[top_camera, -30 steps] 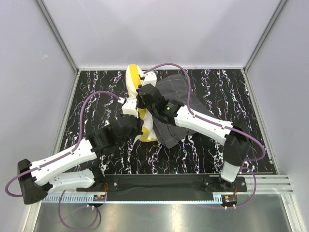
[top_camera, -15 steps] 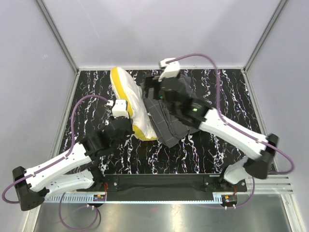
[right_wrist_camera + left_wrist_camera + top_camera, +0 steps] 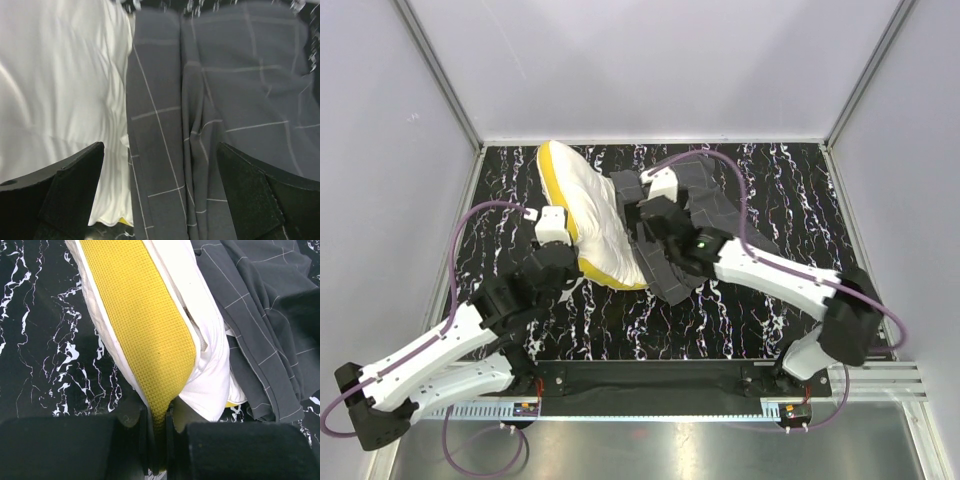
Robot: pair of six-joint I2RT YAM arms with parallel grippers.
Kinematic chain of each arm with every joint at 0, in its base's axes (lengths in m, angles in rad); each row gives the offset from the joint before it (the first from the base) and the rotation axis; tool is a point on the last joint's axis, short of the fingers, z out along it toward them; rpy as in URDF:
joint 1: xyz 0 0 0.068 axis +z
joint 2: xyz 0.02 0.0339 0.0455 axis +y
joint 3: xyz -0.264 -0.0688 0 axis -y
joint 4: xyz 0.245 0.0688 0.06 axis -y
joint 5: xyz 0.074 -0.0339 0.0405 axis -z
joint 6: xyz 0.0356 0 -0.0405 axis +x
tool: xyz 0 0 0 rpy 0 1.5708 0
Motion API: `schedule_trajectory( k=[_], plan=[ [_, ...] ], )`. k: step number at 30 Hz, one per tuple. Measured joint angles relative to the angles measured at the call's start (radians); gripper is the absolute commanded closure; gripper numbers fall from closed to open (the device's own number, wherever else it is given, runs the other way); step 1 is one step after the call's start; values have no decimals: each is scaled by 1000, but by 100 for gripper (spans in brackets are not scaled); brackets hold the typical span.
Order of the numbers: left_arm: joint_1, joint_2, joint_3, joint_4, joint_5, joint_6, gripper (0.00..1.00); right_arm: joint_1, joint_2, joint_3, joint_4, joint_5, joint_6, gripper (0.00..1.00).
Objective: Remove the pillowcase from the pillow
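The cream-white pillow [image 3: 598, 225] with its yellow side edge lies tilted at the table's back middle. Its right side meets the rumpled charcoal grid pillowcase [image 3: 712, 205]. My left gripper [image 3: 568, 258] is shut on the pillow's yellow edge [image 3: 145, 325], which is pinched between the jaws of the left gripper [image 3: 159, 440]. The pillowcase [image 3: 265, 315] lies to the right of it. My right gripper [image 3: 644, 216] hovers open over the pillowcase [image 3: 225, 100], beside the pillow [image 3: 60, 90]. Nothing is between the wide-apart fingers of the right gripper [image 3: 161, 150].
The black white-veined marble tabletop [image 3: 770, 310] is ringed by grey walls with metal corner posts [image 3: 440, 80]. A metal rail [image 3: 650, 385] carrying both arm bases runs along the near edge. Purple cables [image 3: 470, 230] loop off both arms.
My right gripper opened, let go of the pillowcase and drew back from the pillow. My left gripper pulled the pillow leftward, and more white surface now shows outside the case.
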Motion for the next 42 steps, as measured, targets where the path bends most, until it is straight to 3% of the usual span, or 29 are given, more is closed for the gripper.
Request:
schedule_trajectory(
  k=[14, 15, 17, 18, 20, 22, 30, 42],
  plan=[
    [4, -37, -2, -24, 15, 11, 100, -74, 372, 149, 33, -135, 6, 3],
    [5, -38, -2, -25, 16, 14, 100, -79, 389, 155, 31, -140, 8, 18],
    [9, -40, -2, -25, 16, 21, 100, -92, 420, 159, 18, -150, 22, 36],
    [11, -41, -2, -25, 16, 26, 100, -103, 430, 159, 8, -155, 32, 68],
    [17, -45, 0, -27, 16, 40, 100, -131, 436, 159, -12, -168, 58, 88],
    [31, -50, 11, -35, 19, 55, 100, -165, 433, 159, -32, -178, 80, 100],
    [265, -83, 142, -43, 157, 129, 100, -300, 289, 124, -94, -218, 114, 100],
    [676, 29, 517, -92, 450, 243, 100, -717, 78, 68, -164, -442, 134, 100]
  ],
)
